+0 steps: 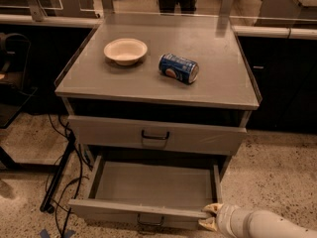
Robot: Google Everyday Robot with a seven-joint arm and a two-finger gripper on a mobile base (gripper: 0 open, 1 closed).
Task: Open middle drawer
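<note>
While middle drawer (153, 183) stands open | claw (209, 217) — pinching its front's right corner

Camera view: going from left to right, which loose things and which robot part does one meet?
Bowl → can → pincer, which is low down at the right front corner of the open middle drawer.

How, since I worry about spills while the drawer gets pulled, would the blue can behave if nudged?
The blue can lies on its side on the cabinet top, so it would probably roll. It looks rigid, likely smooth and slippery. The gripper is down at the open middle drawer's right front corner, away from it.
</note>
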